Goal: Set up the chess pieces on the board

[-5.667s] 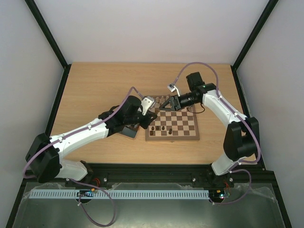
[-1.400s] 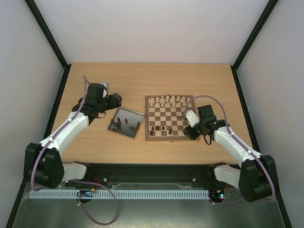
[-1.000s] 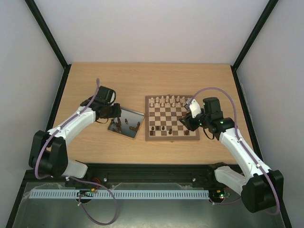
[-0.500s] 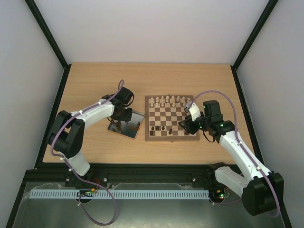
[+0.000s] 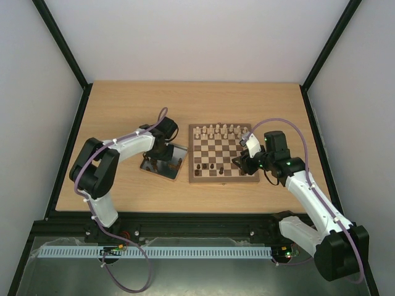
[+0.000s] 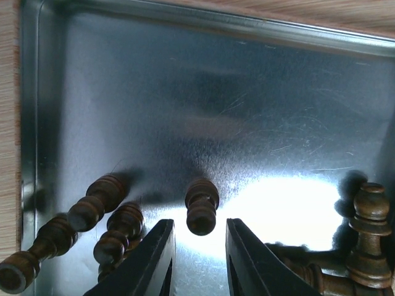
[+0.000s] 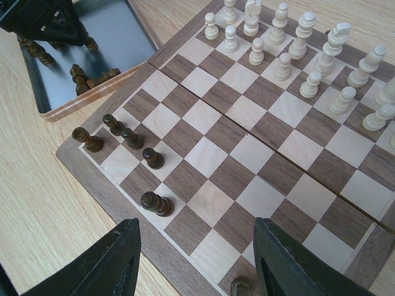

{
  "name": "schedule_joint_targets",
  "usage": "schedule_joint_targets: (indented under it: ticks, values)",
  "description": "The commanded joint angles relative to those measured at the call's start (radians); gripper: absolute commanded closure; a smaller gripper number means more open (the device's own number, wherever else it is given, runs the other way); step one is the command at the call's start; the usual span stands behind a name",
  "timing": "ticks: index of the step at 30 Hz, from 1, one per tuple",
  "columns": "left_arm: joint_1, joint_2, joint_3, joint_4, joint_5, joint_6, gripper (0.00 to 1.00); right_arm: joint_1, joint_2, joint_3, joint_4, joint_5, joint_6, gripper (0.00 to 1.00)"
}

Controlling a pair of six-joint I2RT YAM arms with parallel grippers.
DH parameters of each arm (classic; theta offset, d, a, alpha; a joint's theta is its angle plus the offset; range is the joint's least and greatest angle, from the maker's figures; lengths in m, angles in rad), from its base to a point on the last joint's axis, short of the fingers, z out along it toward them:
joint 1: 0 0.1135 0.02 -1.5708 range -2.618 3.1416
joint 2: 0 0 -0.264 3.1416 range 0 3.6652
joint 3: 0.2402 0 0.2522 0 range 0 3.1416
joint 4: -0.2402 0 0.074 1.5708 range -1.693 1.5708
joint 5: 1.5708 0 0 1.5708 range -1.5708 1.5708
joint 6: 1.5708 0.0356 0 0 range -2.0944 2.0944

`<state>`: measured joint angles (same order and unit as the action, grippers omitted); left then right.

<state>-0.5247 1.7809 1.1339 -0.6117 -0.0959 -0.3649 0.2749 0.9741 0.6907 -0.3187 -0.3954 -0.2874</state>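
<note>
The left arm (image 5: 126,143) is reaching rightward with its elbow folded back, the left hand (image 6: 200,227) pointing down, fingers narrowly apart. The right arm (image 5: 311,194) is stretching far and leftward, the right hand (image 7: 196,231) hovering with fingers spread wide.

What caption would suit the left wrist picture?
Left gripper poised, fingers apart, around a dark chess piece in the metal tray.

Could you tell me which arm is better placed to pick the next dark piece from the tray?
Left. The left tool is in the tray, open around a lying dark piece; the right tool hovers over the board.
</note>
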Motion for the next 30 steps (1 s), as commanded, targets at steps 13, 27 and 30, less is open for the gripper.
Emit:
schedule_joint_targets:
  ticks: [13, 27, 30]
  values:
    - [-0.003, 0.070, 0.063, 0.023, -0.027, 0.022, 0.88, -0.002, 0.002, -0.019, -0.008, -0.003, -0.016, 0.48]
    - [-0.104, -0.023, 0.197, -0.086, -0.044, 0.036, 0.95, -0.002, 0.000, -0.019, -0.008, -0.001, -0.018, 0.48]
    - [-0.163, -0.016, 0.277, -0.104, -0.008, 0.054, 0.95, -0.002, -0.001, -0.019, -0.001, 0.012, -0.008, 0.48]
